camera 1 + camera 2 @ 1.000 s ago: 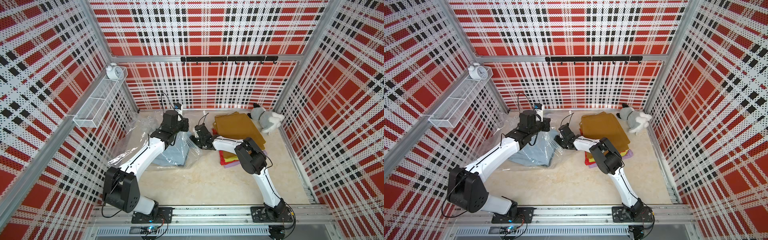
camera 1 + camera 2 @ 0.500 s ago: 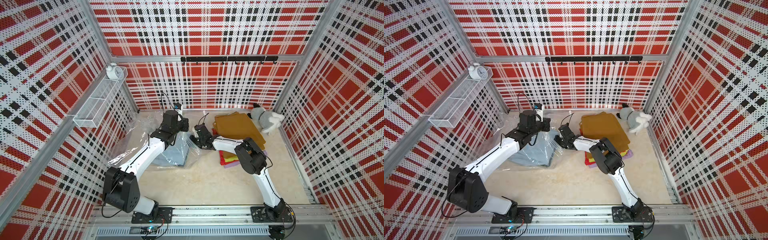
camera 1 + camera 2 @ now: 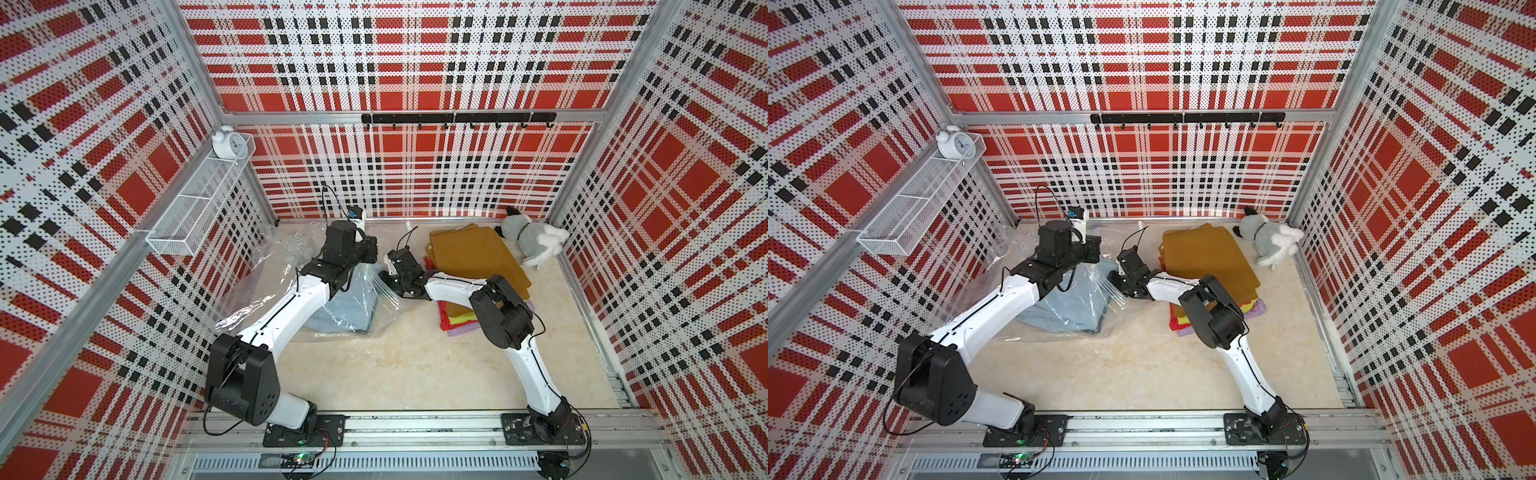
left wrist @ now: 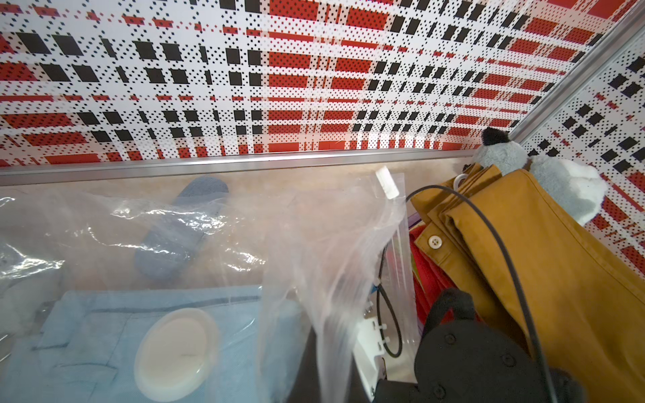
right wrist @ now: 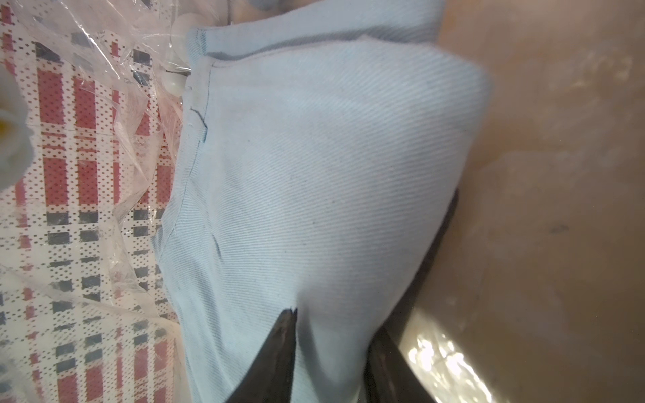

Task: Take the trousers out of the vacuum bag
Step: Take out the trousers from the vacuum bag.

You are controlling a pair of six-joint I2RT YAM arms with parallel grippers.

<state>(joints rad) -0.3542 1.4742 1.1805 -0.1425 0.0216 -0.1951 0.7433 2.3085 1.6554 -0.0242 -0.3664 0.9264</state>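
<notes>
The vacuum bag (image 3: 257, 286) lies crumpled on the table (image 3: 415, 365). The light blue trousers (image 3: 353, 307) sit inside it, under its round valve cap (image 4: 174, 356). The left tool (image 3: 368, 259) is closed tight on the bag's film, tenting it up. The right tool (image 5: 335, 324) reaches into the bag's mouth, its 2 fingers (image 5: 279, 349) astride a fold of those trousers; I cannot tell whether they pinch it. The mustard brown trousers (image 3: 473, 257) top a stack just outside the bag.
</notes>
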